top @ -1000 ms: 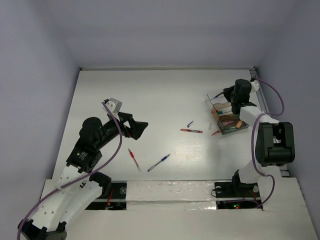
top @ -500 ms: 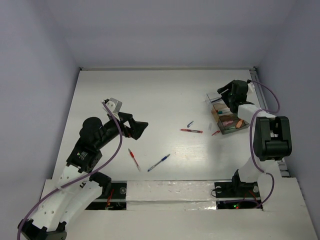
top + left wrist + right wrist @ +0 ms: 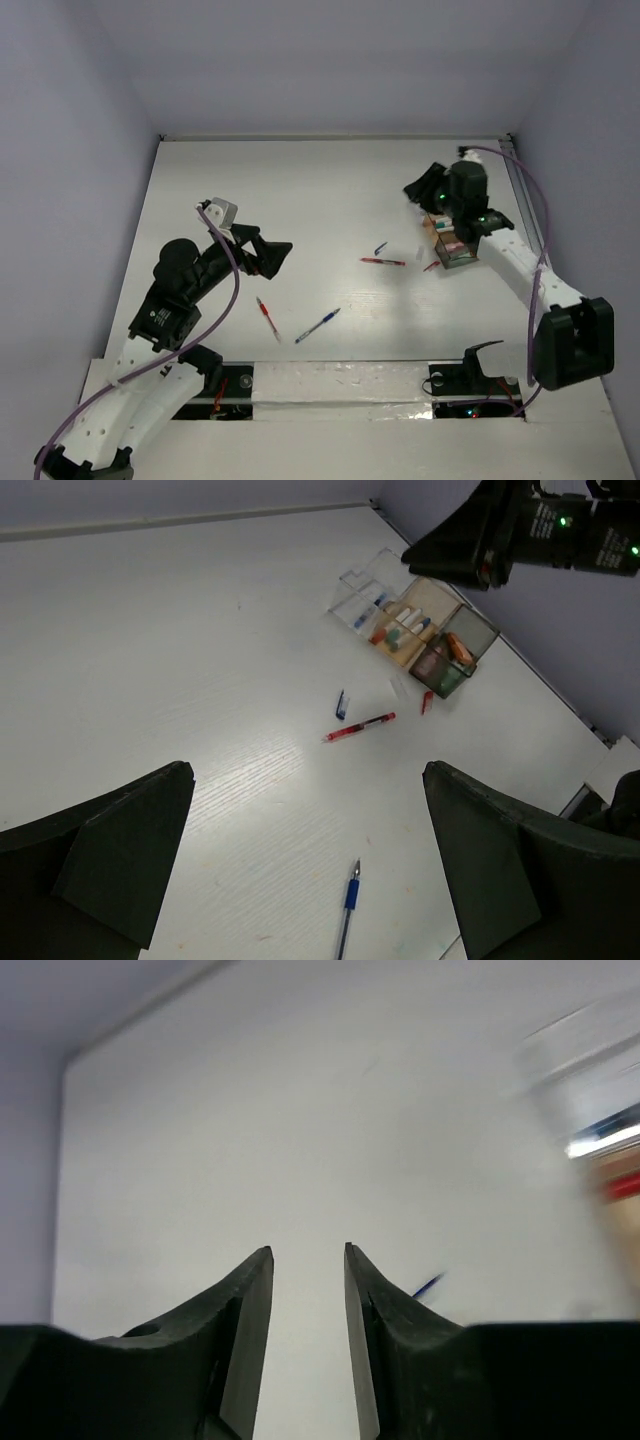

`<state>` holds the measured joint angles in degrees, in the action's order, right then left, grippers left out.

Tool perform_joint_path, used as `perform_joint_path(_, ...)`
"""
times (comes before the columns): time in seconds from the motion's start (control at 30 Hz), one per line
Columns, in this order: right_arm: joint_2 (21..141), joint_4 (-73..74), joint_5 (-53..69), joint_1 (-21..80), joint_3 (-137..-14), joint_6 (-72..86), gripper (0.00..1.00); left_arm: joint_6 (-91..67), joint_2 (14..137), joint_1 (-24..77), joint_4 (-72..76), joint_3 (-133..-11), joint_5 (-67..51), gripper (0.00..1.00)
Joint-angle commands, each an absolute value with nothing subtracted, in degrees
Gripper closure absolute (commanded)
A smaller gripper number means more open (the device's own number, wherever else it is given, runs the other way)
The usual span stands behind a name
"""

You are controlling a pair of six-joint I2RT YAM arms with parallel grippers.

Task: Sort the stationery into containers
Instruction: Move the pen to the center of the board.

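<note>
The clear organiser box [image 3: 452,251] stands at the right, part hidden under my right arm. In the left wrist view the box [image 3: 415,630] holds several pens and eraser blocks. My right gripper [image 3: 418,187] hovers just left of the box's far end. Its jaws stand slightly apart with nothing between them [image 3: 308,1250]. My left gripper [image 3: 275,255] is wide open and empty above mid-table [image 3: 308,770]. A blue pen [image 3: 318,325] [image 3: 347,910] and a red pen [image 3: 267,319] lie near it. Another red pen [image 3: 383,262] [image 3: 360,726] lies left of the box.
A short blue piece [image 3: 380,247] [image 3: 341,704] lies just behind the red pen, and a small red piece [image 3: 431,266] [image 3: 426,701] lies between the pen and the box. The right wall runs close behind the box. The right wrist view is motion-blurred.
My right gripper has left its place over the box and swung left and upward, and its arm has stretched out. My left gripper has shifted slightly.
</note>
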<state>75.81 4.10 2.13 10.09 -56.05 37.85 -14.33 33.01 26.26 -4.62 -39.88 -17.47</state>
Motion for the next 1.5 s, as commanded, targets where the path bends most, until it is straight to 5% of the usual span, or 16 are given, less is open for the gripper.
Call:
perform_joint_path(0.0, 72.61, 16.07, 6.95, 23.79, -54.85, 32.96, 0.62, -14.06, 31.64, 26.46, -4.13, -40.69, -13.64, 0.02)
perform_joint_path(0.13, 72.77, 24.68, 3.69, 41.96, -54.76, 37.42, 0.64, -14.24, 30.77, 26.46, -5.10, -41.04, -10.29, 0.03)
perform_joint_path(0.3, 77.60, 29.09, 0.97, 57.11, -56.95, 44.46, 0.27, -14.24, 29.45, 26.46, -5.27, -41.04, -8.70, 0.03)
perform_joint_path(0.5, 87.17, 23.49, 3.33, 64.42, -57.48, 51.67, 0.22, -14.50, 28.13, 26.46, -5.10, -40.96, -9.40, 0.03)
perform_joint_path(1.03, 103.62, 27.92, -10.44, 65.04, -64.41, 58.01, 0.35, -14.41, 26.02, 29.96, -5.18, -40.78, -9.84, 0.03)
perform_joint_path(1.3, 111.08, 41.39, -18.19, 65.04, -73.99, 56.08, 0.57, -14.06, 25.49, 30.50, -5.71, -41.13, -8.26, 0.03)
perform_joint_path(1.47, 113.82, 44.91, -20.74, 65.04, -76.99, 57.56, 0.55, -14.06, 25.75, 31.03, -5.63, -41.13, -8.44, 0.03)
